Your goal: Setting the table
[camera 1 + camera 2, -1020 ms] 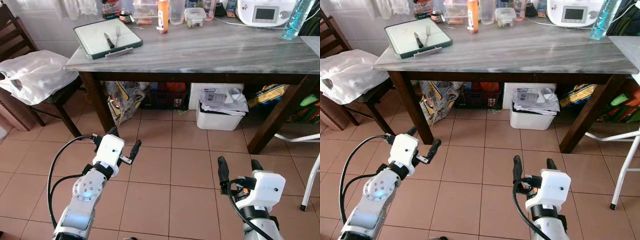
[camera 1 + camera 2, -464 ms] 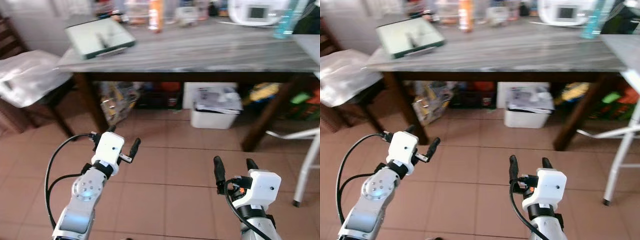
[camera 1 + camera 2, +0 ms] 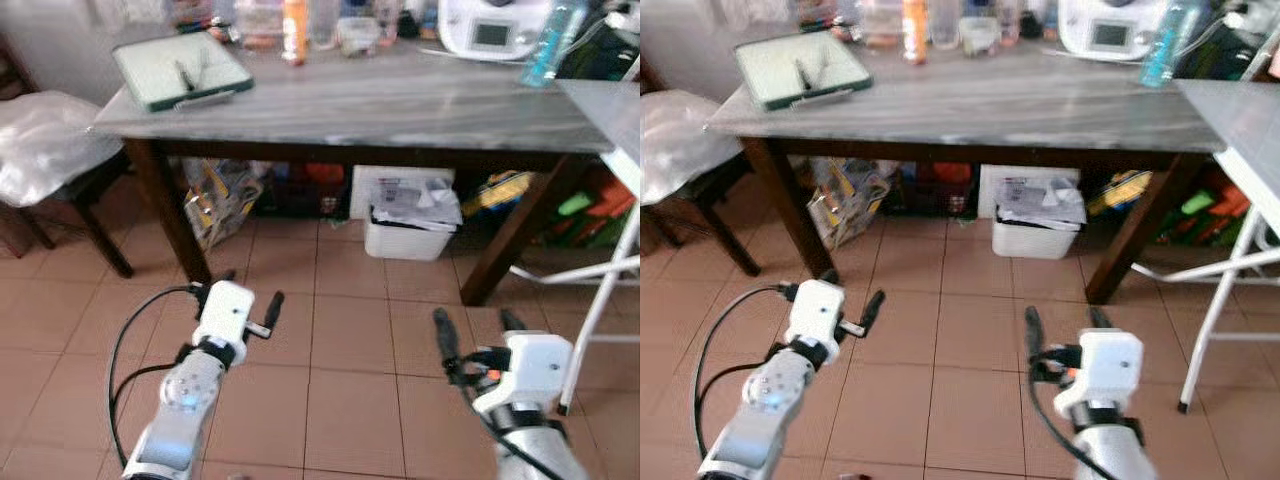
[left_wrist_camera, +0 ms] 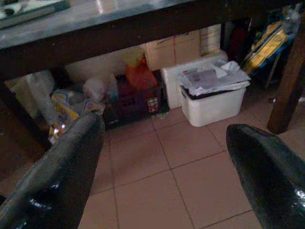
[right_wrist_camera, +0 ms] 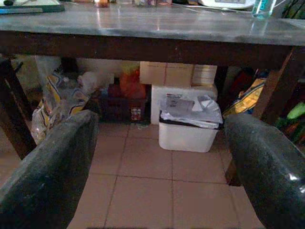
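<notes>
A long table with a grey, streaked, slightly glossy top on dark wooden legs stands ahead across the tiled floor, and on its far left corner lies a green-rimmed tray with a pale inner face, set at a slant to the table's edge. On the tray rest two small pieces of cutlery side by side (one dark-handled, the other lighter; the blur makes it hard to say which is knife and which is fork). Along the back edge of the table stand an orange bottle, a few clear containers too smeared to name, a white kitchen appliance with a small screen, and a blue-green bottle, the tops of most of them cut off by the frame. Under the table sit a white bin heaped with paper and a crumpled bag, the rest in shadow. A dark chair at the left carries a white plastic bag, partly out of frame. Both arms hover at about table-top height, well short of the table: the left gripper has its black fingers spread apart with nothing between them, and the right gripper likewise stands wide and empty.
</notes>
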Available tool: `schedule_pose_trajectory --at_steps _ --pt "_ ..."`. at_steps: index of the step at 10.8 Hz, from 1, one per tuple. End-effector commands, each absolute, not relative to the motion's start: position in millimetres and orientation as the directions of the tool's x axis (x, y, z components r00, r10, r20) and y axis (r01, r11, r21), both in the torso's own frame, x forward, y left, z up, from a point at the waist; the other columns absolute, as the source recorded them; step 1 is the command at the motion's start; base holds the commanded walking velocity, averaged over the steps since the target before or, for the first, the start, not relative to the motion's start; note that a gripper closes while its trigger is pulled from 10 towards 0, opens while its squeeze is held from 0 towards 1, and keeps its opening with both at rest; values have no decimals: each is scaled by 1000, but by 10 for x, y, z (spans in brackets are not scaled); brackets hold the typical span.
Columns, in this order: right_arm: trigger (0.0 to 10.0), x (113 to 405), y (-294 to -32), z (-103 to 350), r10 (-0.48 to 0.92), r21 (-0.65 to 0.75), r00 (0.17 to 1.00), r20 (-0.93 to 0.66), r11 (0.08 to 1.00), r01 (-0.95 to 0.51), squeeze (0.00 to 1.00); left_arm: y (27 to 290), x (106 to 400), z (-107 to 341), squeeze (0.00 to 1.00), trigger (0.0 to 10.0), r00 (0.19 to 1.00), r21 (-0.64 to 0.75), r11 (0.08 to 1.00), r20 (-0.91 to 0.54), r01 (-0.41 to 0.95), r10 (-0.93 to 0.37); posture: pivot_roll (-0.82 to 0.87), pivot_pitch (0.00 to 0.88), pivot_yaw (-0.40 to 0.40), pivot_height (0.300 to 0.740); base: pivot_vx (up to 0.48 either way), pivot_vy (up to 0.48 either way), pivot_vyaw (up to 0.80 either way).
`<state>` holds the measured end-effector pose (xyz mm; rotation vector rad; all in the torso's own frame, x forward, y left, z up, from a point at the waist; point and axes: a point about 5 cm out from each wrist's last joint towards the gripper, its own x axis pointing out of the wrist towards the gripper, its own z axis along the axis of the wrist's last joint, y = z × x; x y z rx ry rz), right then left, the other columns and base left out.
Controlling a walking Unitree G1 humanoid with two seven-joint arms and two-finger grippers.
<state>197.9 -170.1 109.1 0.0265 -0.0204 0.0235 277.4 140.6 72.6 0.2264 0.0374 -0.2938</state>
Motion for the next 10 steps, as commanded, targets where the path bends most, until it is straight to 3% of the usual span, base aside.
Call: schedule_pose_trajectory --at_steps 1,5,10 --pt "10000 1988 -1669 1126 33 37 999 28 999 -34 0 1462 2795 707 1000 10000 961 236 932 -72 275 -265 62 114 -55 740 0 0 0" --pt "10000 1966 -1617 1127 43 43 999 17 998 -43 0 1423 2883 641 1000 10000 960 238 930 -61 279 -273 55 130 -57 740 0 0 0" --pt "10000 2002 -1578 1144 56 43 998 21 997 -57 0 1434 2925 623 1000 10000 962 246 930 -47 273 -270 61 128 -55 740 0 -193 0"
